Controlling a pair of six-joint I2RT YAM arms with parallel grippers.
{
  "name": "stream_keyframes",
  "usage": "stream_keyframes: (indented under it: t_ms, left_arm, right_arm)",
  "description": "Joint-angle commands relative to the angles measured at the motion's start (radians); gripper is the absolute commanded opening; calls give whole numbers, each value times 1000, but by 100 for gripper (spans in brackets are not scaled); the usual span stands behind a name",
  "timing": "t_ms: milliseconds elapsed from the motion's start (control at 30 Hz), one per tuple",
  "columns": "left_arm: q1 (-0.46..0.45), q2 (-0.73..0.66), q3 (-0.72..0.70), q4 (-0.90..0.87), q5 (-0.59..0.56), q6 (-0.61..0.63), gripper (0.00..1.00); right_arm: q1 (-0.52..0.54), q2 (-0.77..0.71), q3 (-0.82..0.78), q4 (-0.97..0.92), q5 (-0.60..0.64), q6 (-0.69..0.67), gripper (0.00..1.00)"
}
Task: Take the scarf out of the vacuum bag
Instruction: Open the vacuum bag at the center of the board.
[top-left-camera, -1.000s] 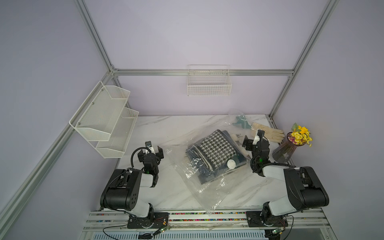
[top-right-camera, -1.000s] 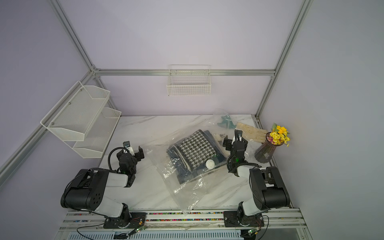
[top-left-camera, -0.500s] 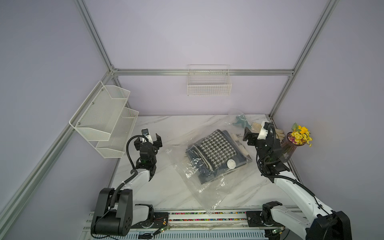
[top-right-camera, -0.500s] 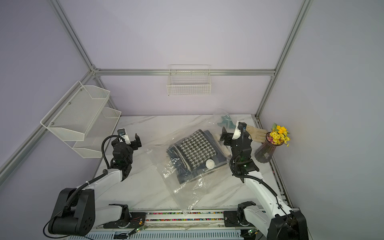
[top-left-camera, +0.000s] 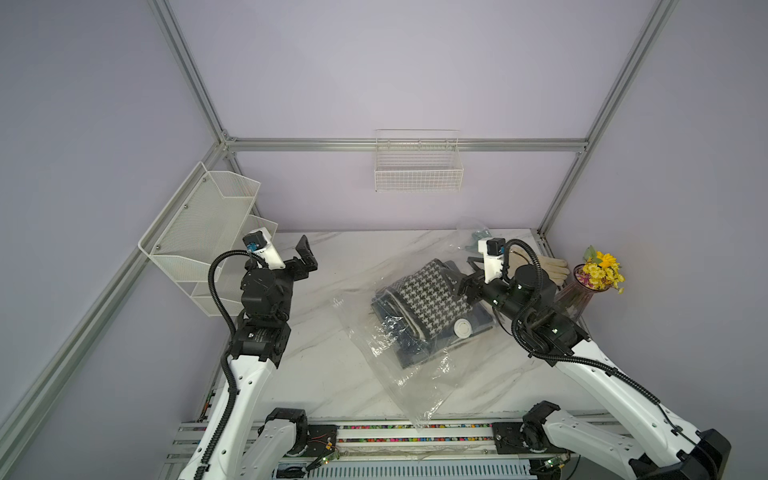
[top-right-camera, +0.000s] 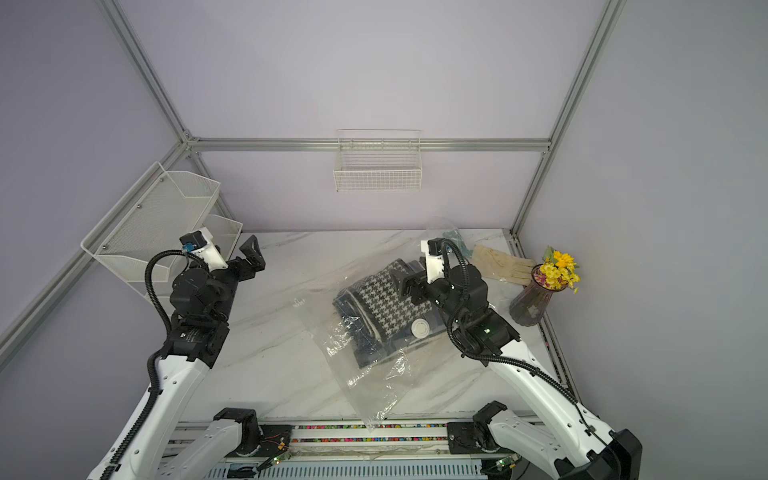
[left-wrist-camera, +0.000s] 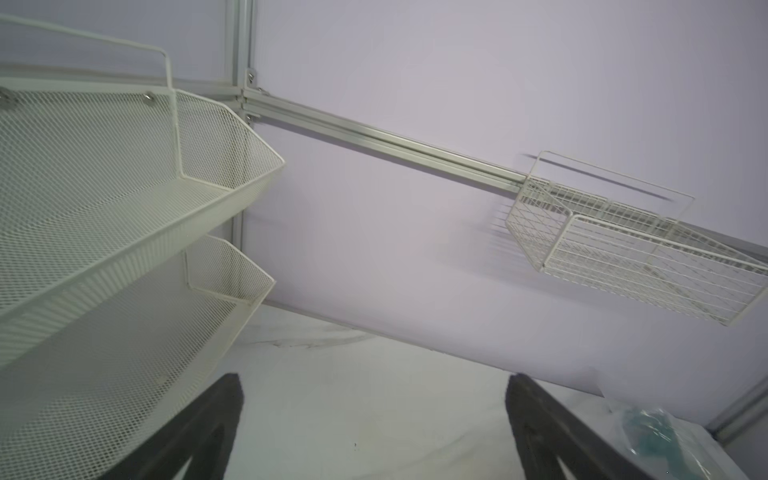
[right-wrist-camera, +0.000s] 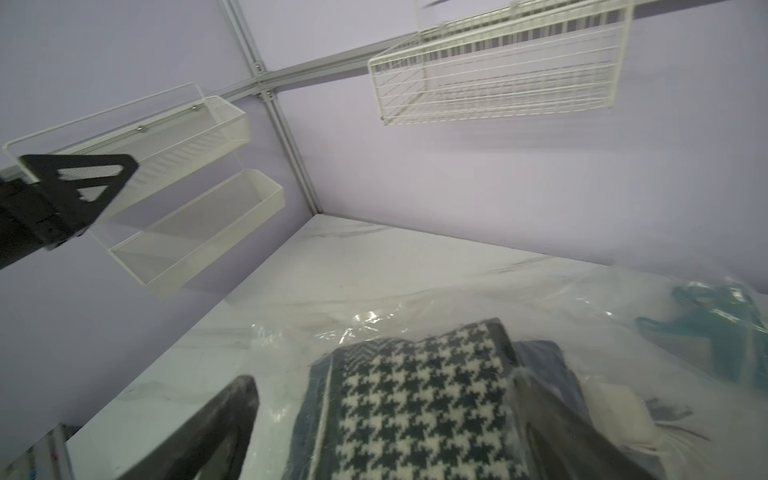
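Hovering spread, empty: right gripper (top-left-camera: 468, 278) over crinkly clear vacuum bag (top-left-camera: 399, 374) | left gripper (top-left-camera: 306, 254) over bare table, well apart | black-white houndstooth scarf (top-left-camera: 428, 297) inside | next likely: pinch bag mouth.

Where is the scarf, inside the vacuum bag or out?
Inside: the folded scarf shows through the crinkled clear plastic of the vacuum bag.

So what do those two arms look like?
The left arm and right arm have white links and black joints, each with a ribbed black cable and a white wrist camera mount. The left gripper and right gripper have black triangular fingers with cut-outs.
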Motion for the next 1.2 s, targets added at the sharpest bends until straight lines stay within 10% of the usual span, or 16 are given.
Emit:
stream_keyframes:
  t_ms: [0, 433, 800, 1167]
  left_arm:
    - [-4, 5, 7, -131, 207, -134, 100]
    - [-14, 26, 19, -430, 412, -293, 100]
    - [-14, -83, -118, -537, 504, -349, 100]
    - [18, -45, -245, -435, 587, -467, 100]
  right_arm:
    - [85, 18, 60, -179, -38, -5, 97]
    - [419, 161, 280, -705, 2, 23, 97]
    - [804, 467, 415, -801, 474, 96, 97]
    - [958, 803, 531, -912, 923, 218, 80]
